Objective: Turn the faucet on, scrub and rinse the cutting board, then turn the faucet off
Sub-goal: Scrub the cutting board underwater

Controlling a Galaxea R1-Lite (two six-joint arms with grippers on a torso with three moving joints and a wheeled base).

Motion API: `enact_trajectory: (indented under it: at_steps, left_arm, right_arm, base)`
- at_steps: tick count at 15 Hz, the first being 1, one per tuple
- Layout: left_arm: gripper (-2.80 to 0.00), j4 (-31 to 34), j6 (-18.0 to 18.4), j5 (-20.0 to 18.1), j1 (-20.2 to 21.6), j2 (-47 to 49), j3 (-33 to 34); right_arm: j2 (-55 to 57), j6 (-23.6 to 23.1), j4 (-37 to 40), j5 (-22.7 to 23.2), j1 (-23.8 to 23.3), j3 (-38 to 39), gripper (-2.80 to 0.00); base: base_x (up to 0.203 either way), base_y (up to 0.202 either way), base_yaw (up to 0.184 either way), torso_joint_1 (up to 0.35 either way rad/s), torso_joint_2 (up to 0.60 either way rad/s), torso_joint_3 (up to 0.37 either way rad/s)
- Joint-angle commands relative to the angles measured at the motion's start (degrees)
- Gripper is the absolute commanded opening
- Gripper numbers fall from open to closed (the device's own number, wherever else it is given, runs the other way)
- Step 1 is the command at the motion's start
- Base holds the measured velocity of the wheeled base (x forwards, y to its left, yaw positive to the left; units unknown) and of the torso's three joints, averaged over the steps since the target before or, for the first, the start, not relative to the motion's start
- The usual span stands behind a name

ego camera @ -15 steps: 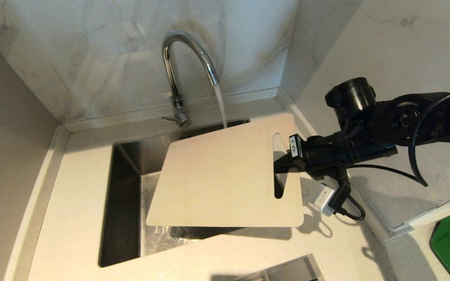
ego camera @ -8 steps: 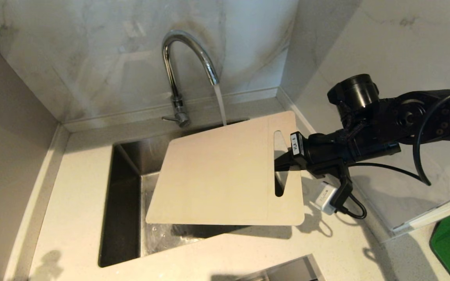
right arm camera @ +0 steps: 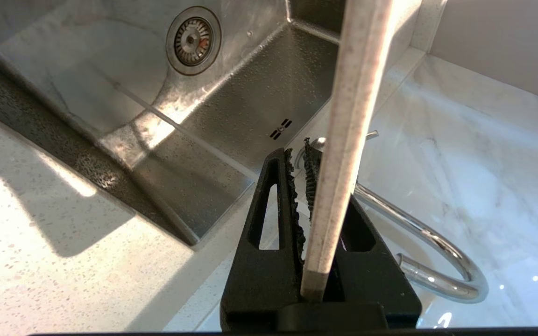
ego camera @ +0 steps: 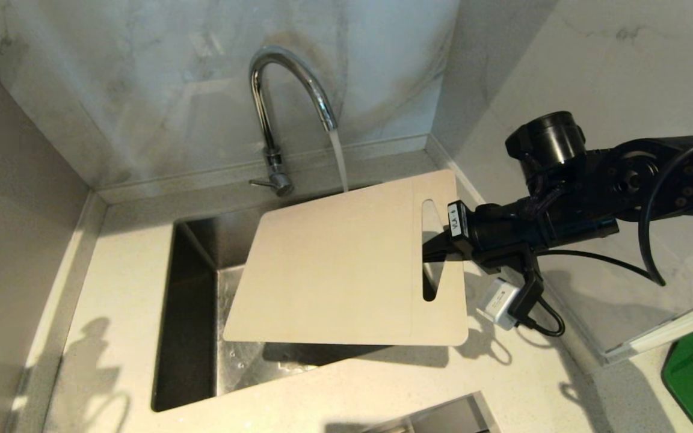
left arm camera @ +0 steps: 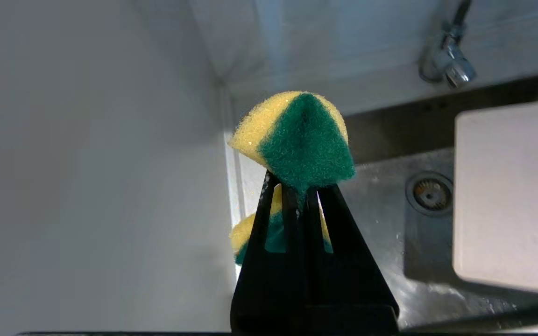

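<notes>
A pale speckled countertop wraps around a deep steel sink set into a marble-walled corner, the basin wet with droplets and holding nothing but a round drain in its floor. Over the sink hangs the cutting board, a cream rectangle held nearly flat and tipped slightly, its long axis running across the basin from the sink's middle toward the right-hand counter, its slotted handle end on the right and its far edge reaching up toward the back wall. The right gripper comes in from the right side and is clamped on that handle end, one finger showing through the slot; the right wrist view looks along the board's thin edge pinched between the black fingers. Behind the board rises the faucet, its arched spout curving toward the sink and a stream of water falling from it to just behind the board's far edge, the small side lever at its base pointing left. In the left wrist view, the left gripper is closed tight on a yellow and green sponge, folded between the fingers, held above the sink's left rim and well apart from the near corner of the board.
</notes>
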Motion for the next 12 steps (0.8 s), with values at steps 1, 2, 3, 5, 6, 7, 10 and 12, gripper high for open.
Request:
enact_trajectory:
  at_steps: [1, 2, 3, 5, 6, 7, 10, 12]
  left_arm:
    - [-2.8, 0.0, 0.4, -0.1, 1.7, 7.6, -4.6]
    - [-2.8, 0.0, 0.7, -0.8, 3.5, 9.7, -6.5]
    - [-2.8, 0.0, 0.9, -2.7, 6.8, 11.7, -8.5]
    - [-2.8, 0.0, 1.1, -8.3, 13.9, 16.3, -12.8]
    - [-2.8, 0.0, 1.2, -11.4, 16.5, 19.3, -15.3]
    - [-2.8, 0.1, 1.2, -13.9, 17.9, 21.9, -17.5]
    - [-2.8, 0.7, 1.1, -17.0, 17.4, 27.9, -22.3]
    - [-2.8, 4.0, 0.4, -16.9, 14.0, 30.6, -25.1]
  right_arm:
    - [0.1, -0.9, 0.1, 0.2, 0.0, -0.1, -2.8]
    - [0.1, -0.9, 0.1, 0.2, 0.0, 0.0, -2.8]
    - [0.1, -0.9, 0.1, 0.2, 0.0, -0.1, -2.8]
    - [0.3, -0.9, 0.1, 0.2, 0.0, 0.0, -2.8]
    - [0.3, -0.8, 0.1, 0.2, 0.0, -0.1, -2.8]
    - [0.2, -0.5, 0.1, 0.2, 0.0, 0.0, -2.8]
    - [0.1, -0.2, 0.1, 0.4, 0.1, 0.1, -2.8]
    - [0.1, -0.2, 0.1, 0.5, 0.2, 0.3, -2.8]
  base:
    - [0.0, 0.0, 0.0, 0.0, 0.0, 0.0]
    - [0.0, 0.0, 0.0, 0.0, 0.0, 0.0]
    - [0.0, 0.0, 0.0, 0.0, 0.0, 0.0]
    - [0.0, 0.0, 0.0, 0.0, 0.0, 0.0]
    - [0.0, 0.0, 0.0, 0.0, 0.0, 0.0]
    - [0.0, 0.0, 0.0, 0.0, 0.0, 0.0]
    - [0.0, 0.0, 0.0, 0.0, 0.0, 0.0]
    - [0.0, 0.0, 0.0, 0.0, 0.0, 0.0]
